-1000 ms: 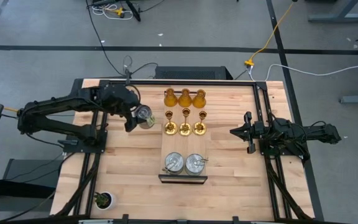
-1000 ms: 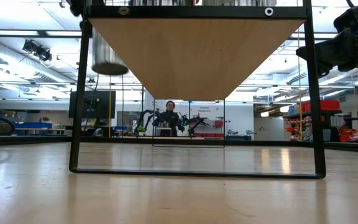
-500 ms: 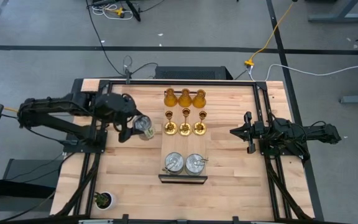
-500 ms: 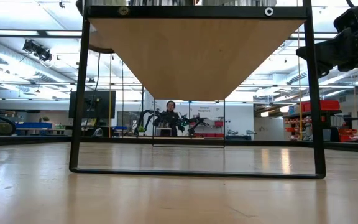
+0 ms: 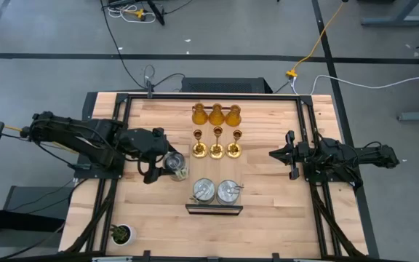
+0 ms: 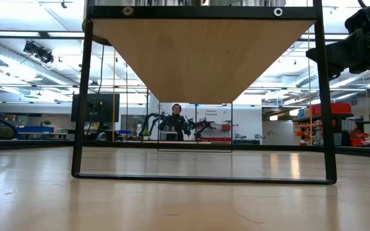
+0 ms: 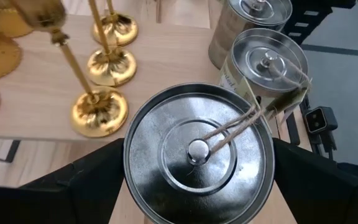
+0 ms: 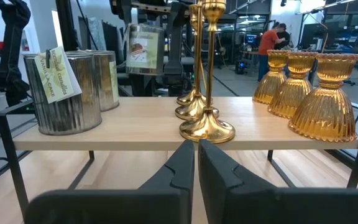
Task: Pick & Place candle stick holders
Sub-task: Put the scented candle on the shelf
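Note:
My left gripper (image 5: 167, 165) holds a squat silver candle stick holder (image 7: 197, 152) with a string and a tag on its lid knob, in the air left of the raised wooden stand (image 5: 215, 171). On the stand are two more silver holders (image 5: 216, 191) at its near end, three gold thin-stemmed ones (image 5: 217, 150) in the middle and three amber bell-shaped ones (image 5: 216, 114) at the far end. My right gripper (image 5: 273, 154) waits shut, level, right of the stand. My left gripper has the silver holder's round wall just under the lid rim (image 7: 128, 177) between its two fingers (image 7: 95, 183), one on each side. The fingers come from the table's left, slanting down. The holder sits upright, lid up, lifted clear of the table.
A tiny green potted plant (image 5: 121, 233) stands at the near left corner. Black frame rails (image 5: 116, 156) run along both sides of the table. The stand's black legs (image 6: 79, 128) rise from the tabletop. A person (image 6: 175, 119) sits far behind the table.
My left gripper has carried the silver holder toward the table's near edge and a little to the right, from beside the gold holders down toward the two silver ones. It has stayed closed on the holder, which remains clear of the table.

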Action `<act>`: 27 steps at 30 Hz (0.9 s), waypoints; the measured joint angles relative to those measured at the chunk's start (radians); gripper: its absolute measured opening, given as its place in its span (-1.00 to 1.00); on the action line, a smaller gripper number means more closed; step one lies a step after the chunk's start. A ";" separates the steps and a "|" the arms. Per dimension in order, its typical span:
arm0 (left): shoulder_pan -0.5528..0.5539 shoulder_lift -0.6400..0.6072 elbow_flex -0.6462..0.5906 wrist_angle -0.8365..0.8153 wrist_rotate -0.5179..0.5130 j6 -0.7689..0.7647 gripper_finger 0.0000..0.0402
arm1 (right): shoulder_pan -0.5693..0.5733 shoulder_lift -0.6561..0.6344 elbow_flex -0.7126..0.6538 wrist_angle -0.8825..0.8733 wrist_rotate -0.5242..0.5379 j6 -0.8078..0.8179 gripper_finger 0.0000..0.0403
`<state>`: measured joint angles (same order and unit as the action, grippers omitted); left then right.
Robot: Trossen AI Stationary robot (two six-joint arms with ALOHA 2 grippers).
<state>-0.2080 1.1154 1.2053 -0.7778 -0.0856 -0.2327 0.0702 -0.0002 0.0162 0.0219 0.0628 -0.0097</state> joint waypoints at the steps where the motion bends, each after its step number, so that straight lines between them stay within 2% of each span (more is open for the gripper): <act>1: -0.006 0.007 0.000 0.006 -0.001 0.000 0.86 | 0.000 0.000 0.000 0.000 0.000 0.000 -0.87; 11: -0.021 0.063 0.000 0.031 -0.068 -0.044 0.86 | 0.000 0.000 0.000 0.000 0.000 0.000 -0.87; 27: -0.020 0.167 0.000 0.135 -0.080 -0.072 0.86 | 0.000 0.000 0.000 0.000 0.000 0.000 -0.87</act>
<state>-0.2283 1.2820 1.2053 -0.6427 -0.1655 -0.3048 0.0704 -0.0002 0.0162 0.0219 0.0628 -0.0097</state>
